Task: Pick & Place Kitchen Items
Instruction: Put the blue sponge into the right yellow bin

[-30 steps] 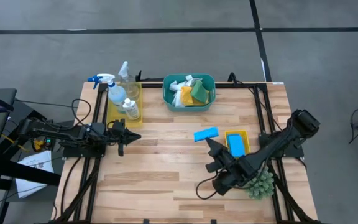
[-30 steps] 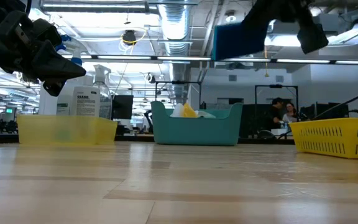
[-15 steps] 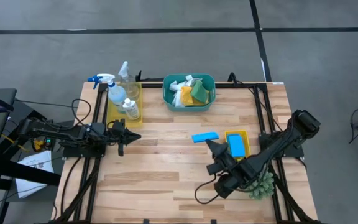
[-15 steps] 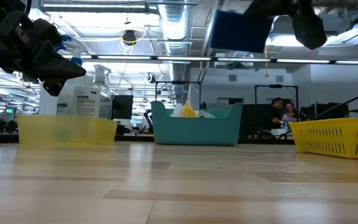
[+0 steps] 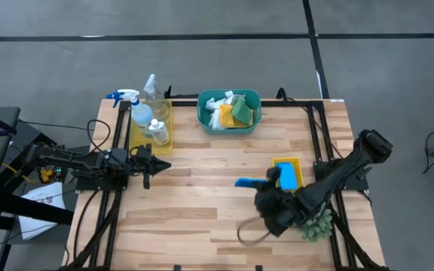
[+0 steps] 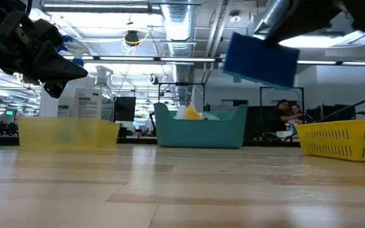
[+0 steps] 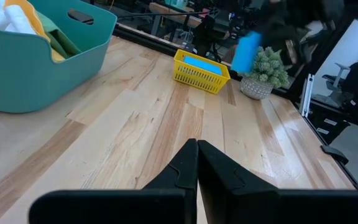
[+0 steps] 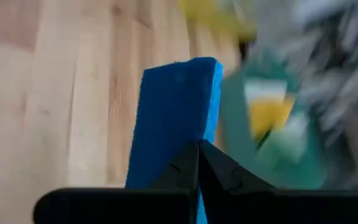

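Sponge in dark blue (image 5: 247,183) sits just right of centre in the high view, pinched by the right gripper (image 5: 261,188) and carried clear of the desk (image 5: 202,218). In the low view the same sponge (image 6: 260,59) hangs tilted in the upper right of the frame, well above the wood. The right wrist view shows its broad face (image 8: 176,118), the jaws closed narrow on its near end.

A light-blue sponge (image 5: 286,176) lies in the small yellow tray (image 5: 288,161) to the right of centre, just beside the right gripper. A spiky green plant (image 5: 319,223) stands at the lower right, partly under the right arm.

The teal basin (image 5: 229,124) stands at the upper middle of the desk, holding white, yellow and green cloths (image 5: 230,110). At the upper left a longer yellow tray (image 5: 151,143) holds the blue-trigger spray bottle (image 5: 132,108), a clear bottle (image 5: 152,92) and a small white bottle (image 5: 157,132).

The left gripper (image 5: 151,165) waits at the left of the frame, just below that tray, over bare wood, jaws pressed together and holding nothing; its wrist view shows the two fingers (image 7: 182,171) meeting.

In the low view people sit in the room beyond the desk, right of centre (image 6: 288,114).
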`<state>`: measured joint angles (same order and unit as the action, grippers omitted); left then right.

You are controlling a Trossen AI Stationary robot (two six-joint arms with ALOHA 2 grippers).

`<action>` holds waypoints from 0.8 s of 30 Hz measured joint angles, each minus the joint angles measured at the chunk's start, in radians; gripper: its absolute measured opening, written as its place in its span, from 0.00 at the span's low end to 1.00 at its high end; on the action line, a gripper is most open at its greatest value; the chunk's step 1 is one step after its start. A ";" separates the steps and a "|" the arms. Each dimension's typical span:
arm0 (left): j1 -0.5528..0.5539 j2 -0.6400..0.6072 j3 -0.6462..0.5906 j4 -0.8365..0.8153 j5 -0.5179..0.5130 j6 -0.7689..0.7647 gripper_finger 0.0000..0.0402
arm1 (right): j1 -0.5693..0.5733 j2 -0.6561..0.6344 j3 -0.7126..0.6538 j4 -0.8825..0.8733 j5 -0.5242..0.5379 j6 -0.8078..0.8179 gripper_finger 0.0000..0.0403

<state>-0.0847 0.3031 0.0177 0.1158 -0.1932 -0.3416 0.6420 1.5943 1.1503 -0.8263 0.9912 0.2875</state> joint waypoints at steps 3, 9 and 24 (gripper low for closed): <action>0.000 0.000 0.000 0.000 0.000 0.000 0.01 | -0.031 -0.056 0.021 -0.175 -0.097 0.347 0.00; 0.000 0.000 0.000 0.000 0.000 0.000 0.01 | -0.031 -0.106 0.073 -0.449 -0.280 0.867 0.00; 0.000 0.000 0.000 0.000 0.000 0.000 0.01 | 0.100 -0.296 -0.122 -0.478 -0.239 1.649 0.00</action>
<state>-0.0845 0.3031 0.0177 0.1154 -0.1929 -0.3416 0.7415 1.2986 1.0286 -1.3040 0.7523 1.9362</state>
